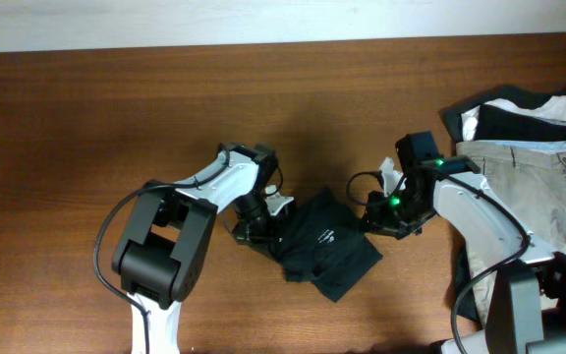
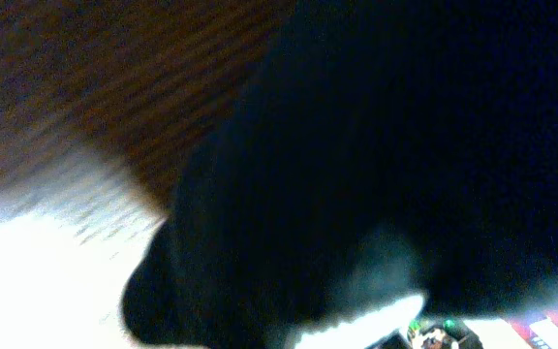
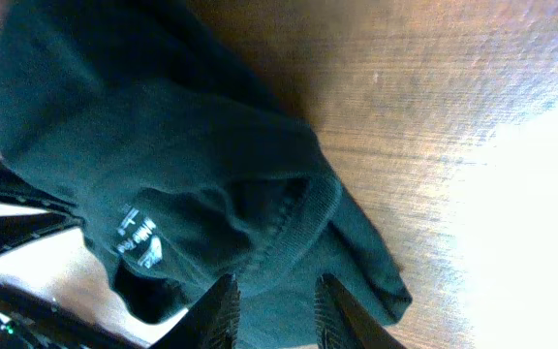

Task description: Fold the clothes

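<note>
The dark navy T-shirt (image 1: 324,246) lies crumpled in a small heap on the wooden bench (image 1: 116,118), a little toward 6 o'clock of the middle, with its small white mark (image 1: 327,236) facing up. Both arms are down at it.

The left fingers (image 1: 256,224) are at the heap's 9 o'clock edge, right against the cloth. From above they are lost among the dark fabric and the arm's own black parts. The left wrist camera gives only a blur of dark cloth close to the lens, with a strip of bench toward 10 o'clock. These fingers are pinched shut.

The right fingers (image 1: 373,220) sit at the heap's 2 o'clock corner. In the right wrist view the two stand apart with a clear gap, and a rumpled edge of the T-shirt (image 3: 211,194) lies in and beyond that gap. Nothing looks clamped between these two. The same view shows the white mark on a fold, and bare bench toward 1 o'clock.

At the bench's 3 o'clock side lie beige khaki trousers (image 1: 548,187), spread flat. At their 12 o'clock edge is a bunch of black-and-white garments (image 1: 529,113), touching them. The T-shirt lies apart from both.
</note>
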You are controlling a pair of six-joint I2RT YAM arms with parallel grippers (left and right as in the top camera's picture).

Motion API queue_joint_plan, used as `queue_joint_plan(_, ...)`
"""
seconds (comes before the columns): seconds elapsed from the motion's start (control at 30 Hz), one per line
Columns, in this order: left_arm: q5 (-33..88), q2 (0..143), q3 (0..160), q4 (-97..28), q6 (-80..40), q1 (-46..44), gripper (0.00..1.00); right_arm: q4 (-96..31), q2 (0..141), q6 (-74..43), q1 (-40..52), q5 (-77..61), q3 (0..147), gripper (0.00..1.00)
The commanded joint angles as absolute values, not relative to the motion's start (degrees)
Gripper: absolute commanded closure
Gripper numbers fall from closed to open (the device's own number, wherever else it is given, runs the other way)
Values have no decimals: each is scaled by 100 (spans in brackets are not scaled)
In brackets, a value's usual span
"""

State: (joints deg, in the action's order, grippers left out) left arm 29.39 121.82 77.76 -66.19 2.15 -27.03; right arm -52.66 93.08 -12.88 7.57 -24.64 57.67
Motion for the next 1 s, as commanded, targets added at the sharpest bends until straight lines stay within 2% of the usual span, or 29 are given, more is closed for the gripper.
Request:
queue_joint_plan(0.0, 2410, 12095, 7771, -7011, 224, -2394, 100, -5037, 9338, -1240, 1109, -2829, 5413, 76)
queue_joint_plan(0.07, 2412, 12095, 7776, -7061, 336, -2333, 95, -4246, 9338, -1535, 1599, -2818, 4910, 76)
queue_joint_plan(0.1, 2414, 12095, 7797, -7122, 357, -2333, 85, -4025, 9338, -1822, 1656, -2672, 4720, 77)
queue_joint_plan(0.17, 2414, 12092, 8055, -7481, 589, -2281, 75, -3743, 9338, -2027, 1551, -2611, 4405, 91)
queue_joint_plan(0.2, 2414, 12060, 8514, -8034, 801, -2150, 76, -3811, 9338, -2023, 1463, -2637, 4392, 92)
queue_joint_plan(0.23, 2414, 12016, 8790, -8197, 878, -2071, 75, -3806, 9332, -1977, 1452, -2665, 4401, 87)
queue_joint_plan(0.27, 2416, 11931, 9198, -8254, 884, -1964, 64, -3815, 9317, -1636, 1455, -2888, 4466, 73)
queue_joint_plan(0.3, 2416, 11889, 9522, -8178, 893, -1914, 48, -3820, 9227, -1369, 1455, -3199, 4547, 63)
queue_joint_plan(0.33, 2423, 11889, 9743, -7920, 891, -1905, 23, -3907, 9048, -1367, 1455, -3216, 4663, 60)
queue_joint_plan(0.37, 2443, 11891, 9749, -7452, 897, -1946, 9, -4056, 8827, -1297, 1452, -3210, 4805, 59)
queue_joint_plan(0.43, 2939, 12108, 9647, -6890, 1503, -2145, 4, -4674, 8215, -1245, 1452, -2794, 5275, 55)
queue_joint_plan(0.47, 3039, 12300, 9647, -6810, 1675, -2265, 3, -5221, 7878, -1288, 1452, -2152, 5607, 55)
queue_joint_plan(0.53, 3205, 12722, 9647, -6908, 1798, -2449, 3, -6136, 7474, -1619, 1448, -993, 6195, 55)
queue_joint_plan(0.6, 3887, 13032, 9647, -7155, 2307, -2672, 9, -6477, 7133, -1728, 1448, -725, 6834, 55)
queue_joint_plan(0.63, 3817, 13131, 9647, -7234, 2331, -2838, 22, -6477, 7030, -1837, 1448, -720, 7050, 55)
queue_joint_plan(0.67, 3817, 13174, 9647, -7249, 2355, -2926, 38, -6473, 6949, -1898, 1404, -716, 7260, 53)
queue_joint_plan(0.7, 3817, 13183, 9647, -7223, 2512, -3085, 73, -6473, 6890, -1903, 1243, -720, 7542, 50)
queue_joint_plan(0.73, 3811, 13183, 9649, -7205, 2563, -3151, 100, -6482, 6871, -2034, 978, -729, 7784, 48)
queue_joint_plan(0.77, 3640, 13183, 9690, -7277, 2563, -3118, 100, -6477, 6871, -2047, 801, -812, 7876, 48)
queue_joint_plan(0.87, 3094, 13179, 10735, -8195, 2563, -2294, 100, -6615, 6921, -2045, 405, -989, 7887, 48)
queue_joint_plan(0.97, 2947, 13176, 12615, -8600, 2561, -541, 100, -6711, 6991, -2045, 405, -985, 7887, 47)
